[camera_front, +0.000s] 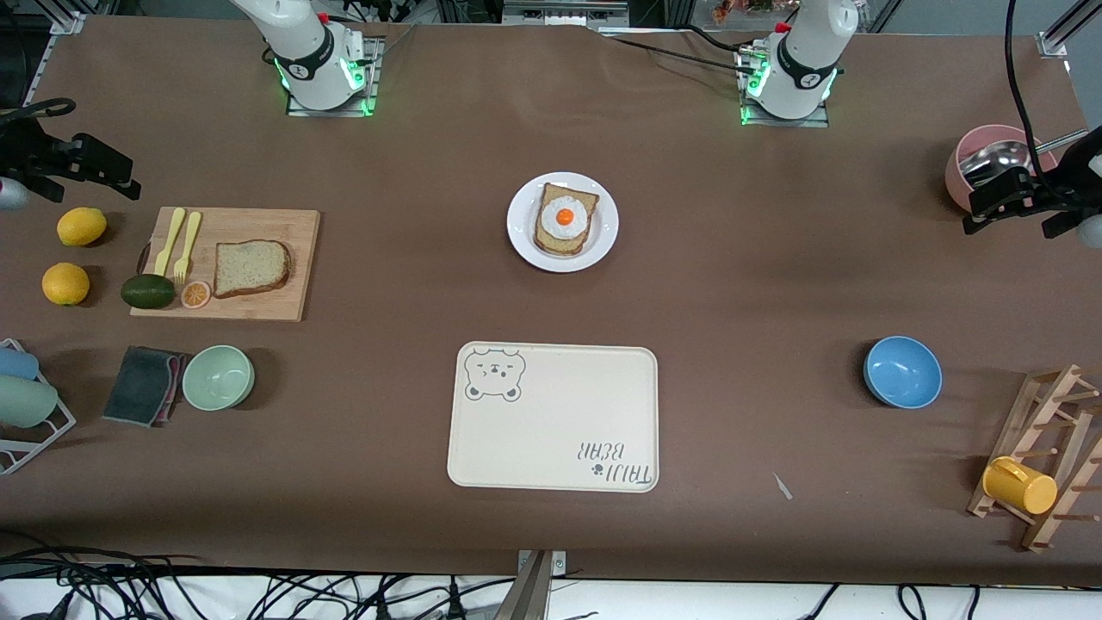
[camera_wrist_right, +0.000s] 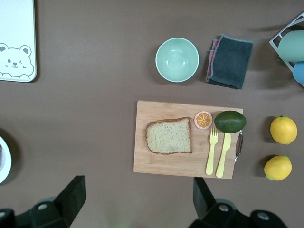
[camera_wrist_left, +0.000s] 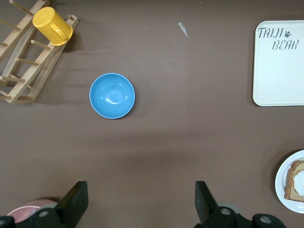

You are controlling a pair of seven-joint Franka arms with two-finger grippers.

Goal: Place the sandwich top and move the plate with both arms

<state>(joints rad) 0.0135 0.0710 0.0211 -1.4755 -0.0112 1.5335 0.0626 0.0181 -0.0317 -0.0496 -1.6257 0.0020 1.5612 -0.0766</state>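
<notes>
One sandwich top (camera_front: 250, 268) lies flat, rounded edge toward plate (camera_front: 522, 242).

Pink bowl (camera_front: 990, 168) partly hidden by the left gripper (camera_front: 999, 202), glass rack (camera_front: 26, 405) cut by the frame edge

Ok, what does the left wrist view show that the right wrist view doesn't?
Only the left wrist view shows the blue bowl, the yellow cup on the wooden rack, and the egg-topped bread. Only the right wrist view shows the sandwich top on the cutting board, the green bowl, the avocado and two lemons. Both show part of the bear tray, the plate at the edge, and that arm's own open tool: left tool, right tool.
</notes>
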